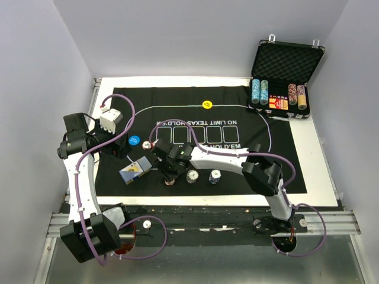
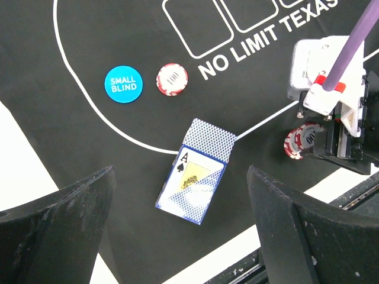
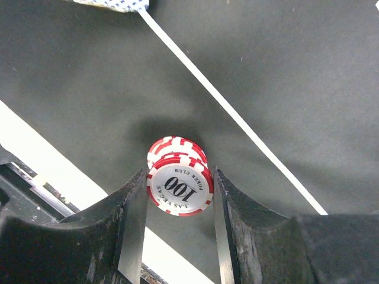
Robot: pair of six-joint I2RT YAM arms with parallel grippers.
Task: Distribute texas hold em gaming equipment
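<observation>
A stack of red-and-white "100" poker chips (image 3: 179, 189) stands on the black mat, and my right gripper (image 3: 179, 176) is shut on it, one finger against each side. From above, this gripper (image 1: 170, 175) is near the mat's front edge. The blue deck box (image 2: 195, 180), with an ace of spades on its face, lies flat. My left gripper (image 2: 180, 171) hovers open above it, touching nothing. A blue "small blind" disc (image 2: 123, 83) and a single red chip (image 2: 172, 79) lie beyond the box. Two speckled chip stacks (image 1: 192, 176) (image 1: 214, 176) stand right of the right gripper. The yellow disc (image 1: 206, 105) lies at the mat's far side.
An open black case (image 1: 287, 77) at the back right holds rows of chips. The black felt mat (image 1: 260, 171) with white print covers most of the white table. The right arm's purple cable (image 2: 349, 47) and wrist cross the left wrist view's right side.
</observation>
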